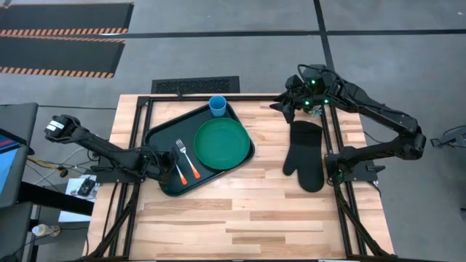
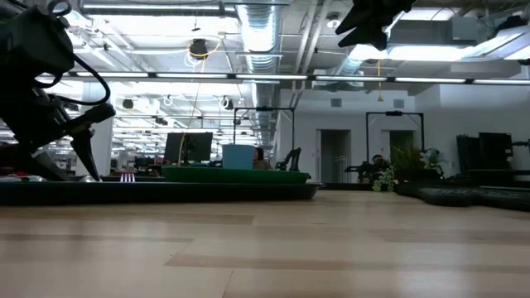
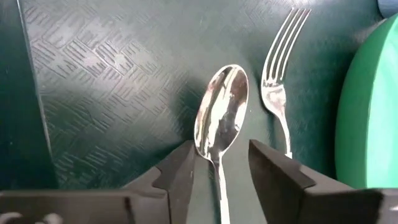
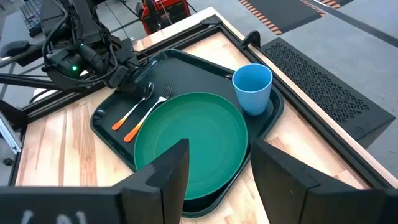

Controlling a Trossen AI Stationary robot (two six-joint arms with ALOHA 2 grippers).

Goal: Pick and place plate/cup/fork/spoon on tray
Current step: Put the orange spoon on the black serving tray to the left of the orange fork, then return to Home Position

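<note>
A: Step in hand?
B: Last item, I judge. My left hand (image 3: 219,180) sits low over the tray (image 1: 159,136), fingers parted narrowly either side of the spoon (image 3: 221,121); next it must lift clear.
A: Tray contents?
B: Plate (image 1: 222,143), cup (image 1: 218,106) far, fork (image 1: 183,156) beside spoon. Right hand (image 4: 214,180) waits, open, far right over the desk (image 1: 247,211).

left tool (image 3: 219,168) low with fingers parted; right tool (image 4: 217,168) raised, fingers apart.

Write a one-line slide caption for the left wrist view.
Left gripper open around the spoon on the tray, beside the fork and plate.
</note>
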